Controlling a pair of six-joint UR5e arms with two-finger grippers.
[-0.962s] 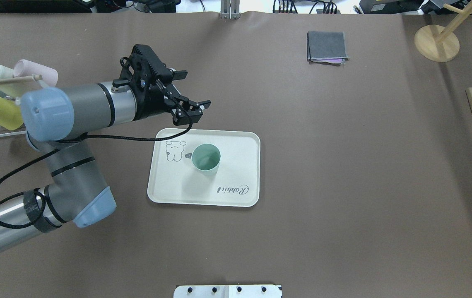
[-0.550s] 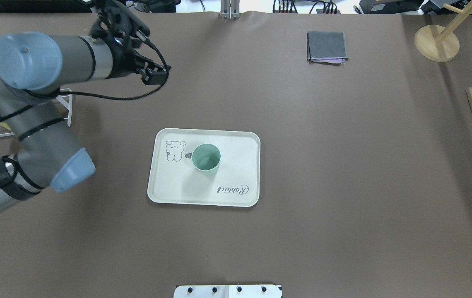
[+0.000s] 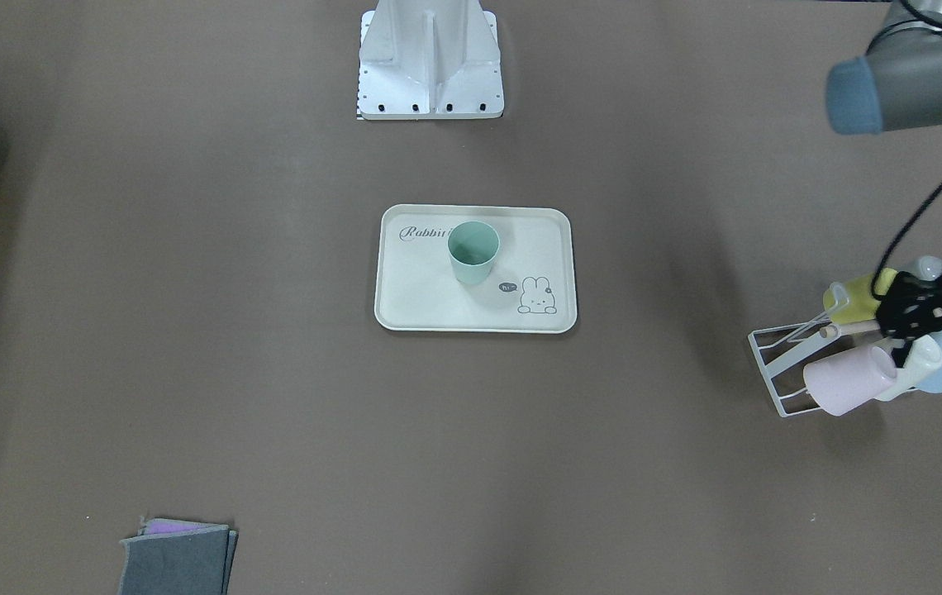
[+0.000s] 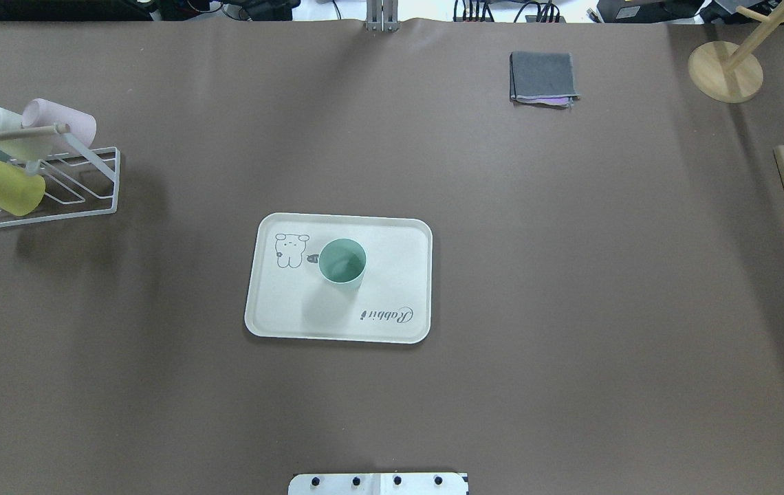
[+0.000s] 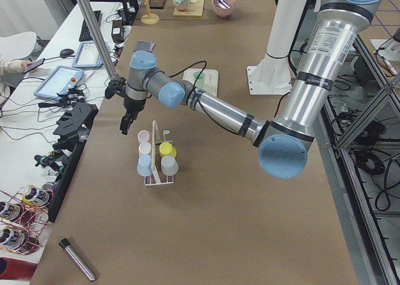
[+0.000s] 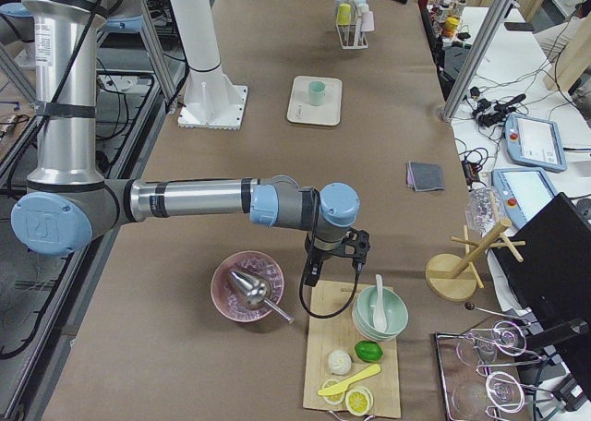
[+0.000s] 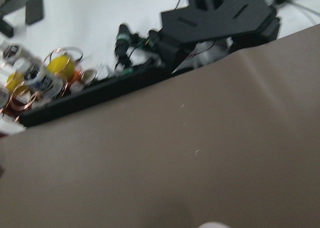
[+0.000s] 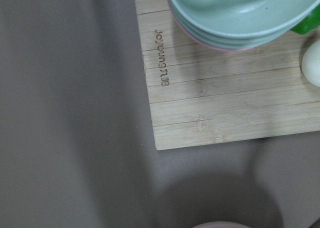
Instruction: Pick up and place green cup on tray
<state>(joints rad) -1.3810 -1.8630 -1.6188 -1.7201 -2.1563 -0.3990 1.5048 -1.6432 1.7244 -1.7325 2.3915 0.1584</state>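
The green cup (image 4: 342, 261) stands upright in the middle of the cream tray (image 4: 392, 289), open end up and apart from both grippers. It also shows in the front view (image 3: 473, 252) on the tray (image 3: 430, 302). My left gripper (image 3: 899, 326) hangs over the cup rack far to the left of the tray, with its fingers apart and empty. In the left side view it (image 5: 125, 124) points down just beyond the rack. My right gripper (image 6: 313, 275) shows only in the right side view, over the far edge of a wooden board. It is open and empty.
A white wire rack (image 4: 55, 182) holds several pastel cups, including a yellow-green one (image 4: 3, 185). A folded grey cloth (image 4: 545, 77) and a wooden stand (image 4: 725, 69) sit at the back. The wooden board (image 8: 215, 98) carries stacked bowls (image 8: 240, 13), beside a pink bowl (image 6: 247, 287).
My left arm has swung away from the tray, back and to the left, almost out of the overhead view. The green cup stays still on the tray.
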